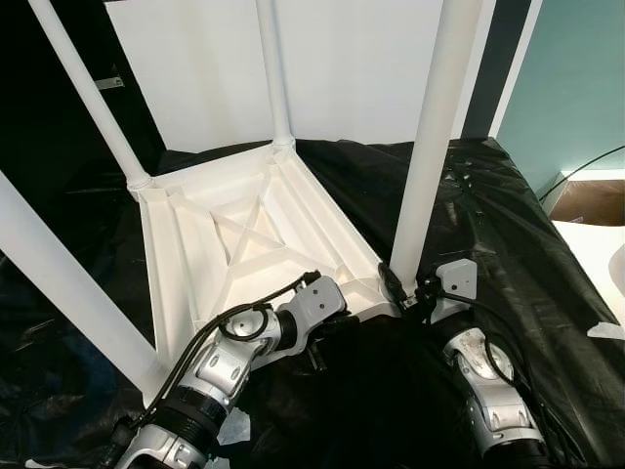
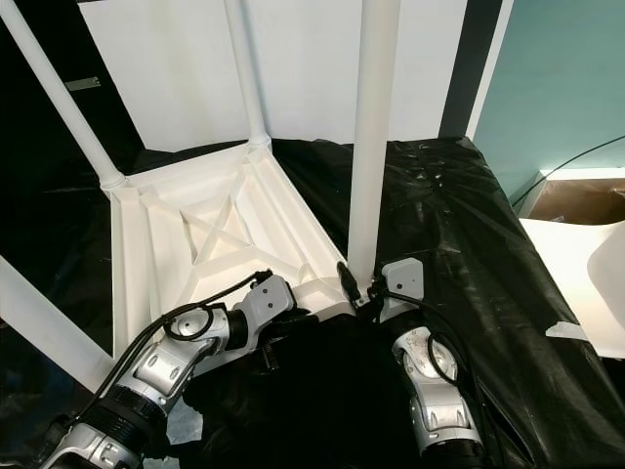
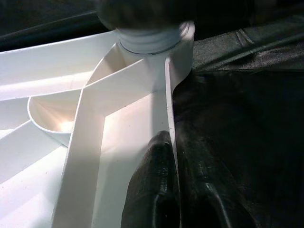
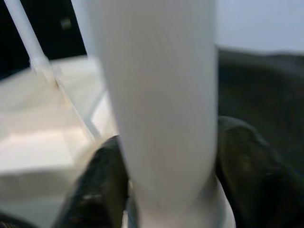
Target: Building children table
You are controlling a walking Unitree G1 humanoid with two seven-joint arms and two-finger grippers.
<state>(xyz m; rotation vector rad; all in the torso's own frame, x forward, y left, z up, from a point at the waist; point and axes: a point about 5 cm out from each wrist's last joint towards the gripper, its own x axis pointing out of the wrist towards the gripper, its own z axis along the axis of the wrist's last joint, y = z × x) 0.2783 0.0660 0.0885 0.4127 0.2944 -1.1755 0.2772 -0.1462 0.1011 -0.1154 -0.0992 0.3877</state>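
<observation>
The upturned table (image 1: 244, 234) is plain white all over, its legs (image 1: 430, 147) included, with crossed ribs on its underside. It lies on glossy black plastic sheeting (image 1: 527, 254). The arms are silver with black fingers (image 3: 156, 190). Far right, the wall (image 1: 576, 78) is teal; behind, a white panel (image 1: 352, 59).

Both head views look down from above on the upturned table (image 1: 254, 244), while each wrist view sits very close, the right one blurred, perhaps against a leg (image 4: 156, 104).
</observation>
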